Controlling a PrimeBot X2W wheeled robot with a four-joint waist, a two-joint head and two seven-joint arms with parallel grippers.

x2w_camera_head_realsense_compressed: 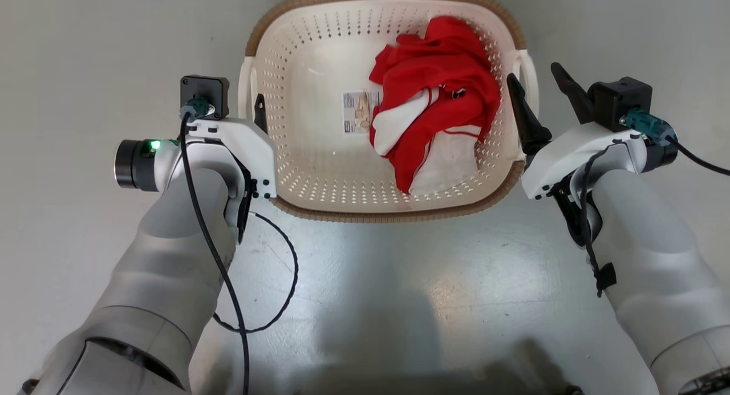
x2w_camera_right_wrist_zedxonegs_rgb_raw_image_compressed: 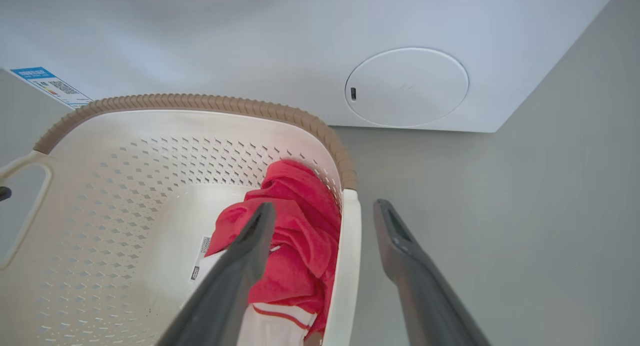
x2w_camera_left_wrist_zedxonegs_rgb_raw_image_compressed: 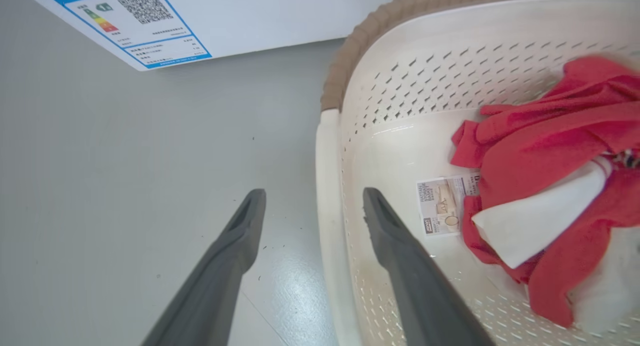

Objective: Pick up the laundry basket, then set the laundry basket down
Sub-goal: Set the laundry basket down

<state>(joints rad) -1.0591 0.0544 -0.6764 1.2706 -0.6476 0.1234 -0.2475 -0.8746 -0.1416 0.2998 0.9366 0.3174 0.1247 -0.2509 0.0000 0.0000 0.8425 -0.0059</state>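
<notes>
The grey floor carries all items. A white appliance stands on it at the far side of the basket, with a round cover low on its front and a blue-edged sticker on the same face.

The laundry basket sits upright on the floor, just in front of the appliance and between the two arms. Its brown rim faces up.

A crumpled red and white garment lies inside the basket, toward the robot's right.

The left gripper is spread wide. It straddles the left handle: one finger is outside the basket over the floor, the other inside the wall. It clamps nothing.

The right gripper is likewise spread wide. It straddles the right handle, one finger over the garment, the other outside. It clamps nothing.

A paper label lies flat on the basket bottom, with the garment's edge against it.
</notes>
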